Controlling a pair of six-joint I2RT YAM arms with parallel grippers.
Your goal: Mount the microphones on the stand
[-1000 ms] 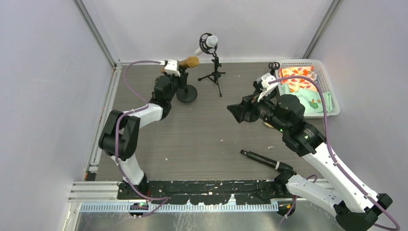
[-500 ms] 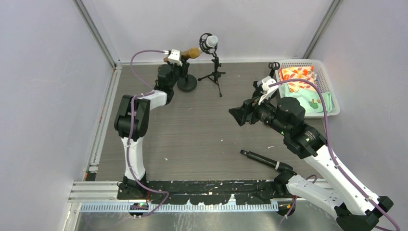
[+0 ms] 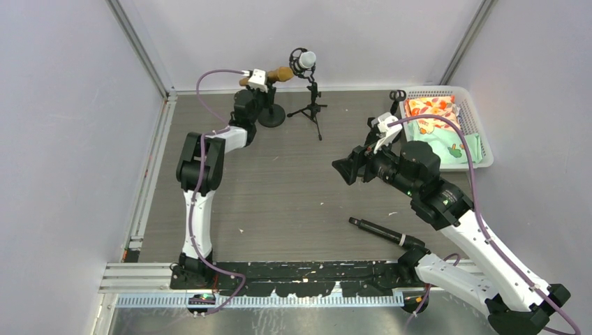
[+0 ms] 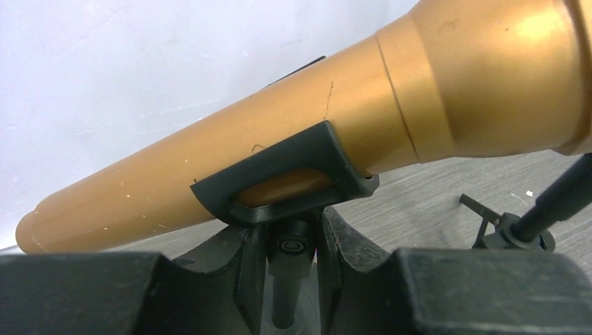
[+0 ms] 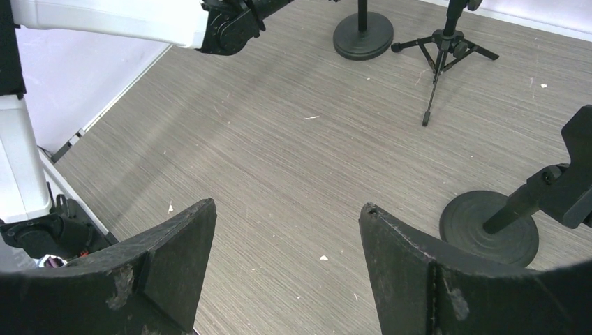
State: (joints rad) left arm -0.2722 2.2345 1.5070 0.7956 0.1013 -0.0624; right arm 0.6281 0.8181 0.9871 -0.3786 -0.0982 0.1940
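The metallic gold microphone (image 3: pixel 279 73) sits in the clip of a round-base stand (image 3: pixel 271 116) at the back; in the left wrist view the gold microphone (image 4: pixel 293 132) fills the top. My left gripper (image 3: pixel 262 95) is shut on that stand's post (image 4: pixel 293 258) just under the clip (image 4: pixel 286 178). The white microphone (image 3: pixel 306 59) sits on a tripod stand (image 3: pixel 312 108). The black microphone (image 3: pixel 380 232) lies on the table at front right. My right gripper (image 3: pixel 345 169) is open and empty above the table (image 5: pixel 286 209). The other microphones are out of view.
A second round-base stand (image 5: pixel 492 227) with an empty clip (image 3: pixel 398 95) stands beside my right arm. A white basket (image 3: pixel 482 132) with patterned cloths sits at back right. Walls close the back and both sides.
My left arm has stretched toward the back wall, carrying the gold microphone's stand farther back. My right gripper has barely moved.
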